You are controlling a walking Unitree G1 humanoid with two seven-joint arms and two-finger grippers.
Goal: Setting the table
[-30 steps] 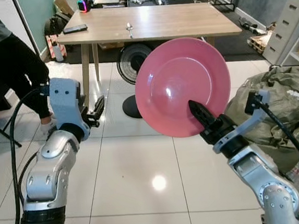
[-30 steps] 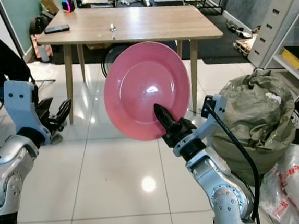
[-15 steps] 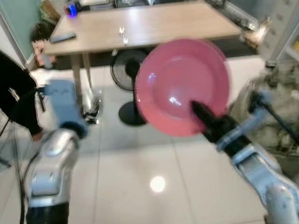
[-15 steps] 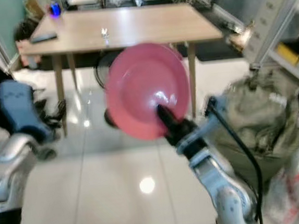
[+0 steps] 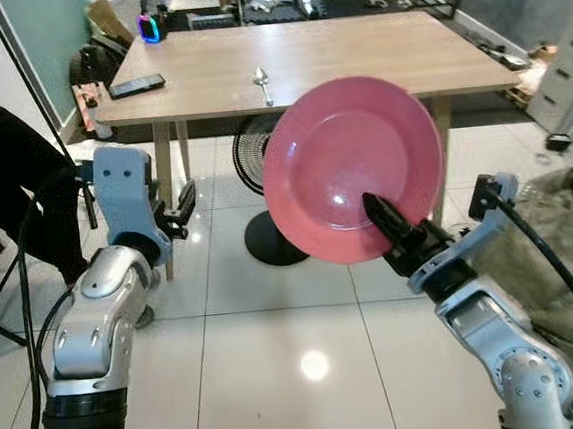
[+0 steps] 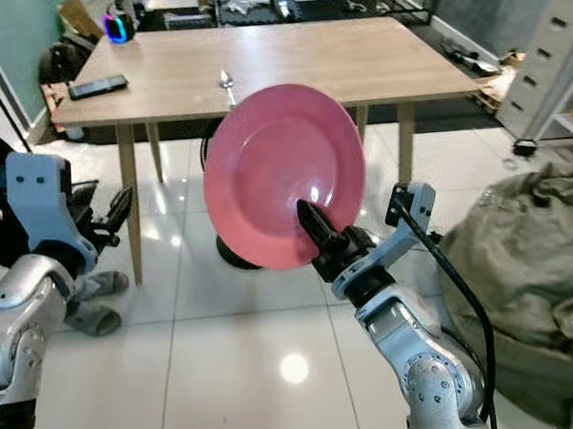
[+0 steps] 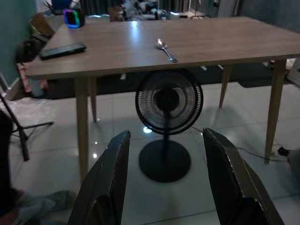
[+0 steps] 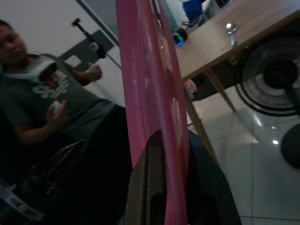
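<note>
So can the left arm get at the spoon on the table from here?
Probably not yet. The spoon lies close to the table's near edge, well beyond the open, empty left gripper, which hangs below the tabletop's near edge. Nothing blocks it; the robot would likely need to step closer.

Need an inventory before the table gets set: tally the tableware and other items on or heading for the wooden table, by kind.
Pink plate, held in the right end effector: 1
Spoon on the table: 1
Phone: 1
Glowing speaker: 1
Total: 4
</note>
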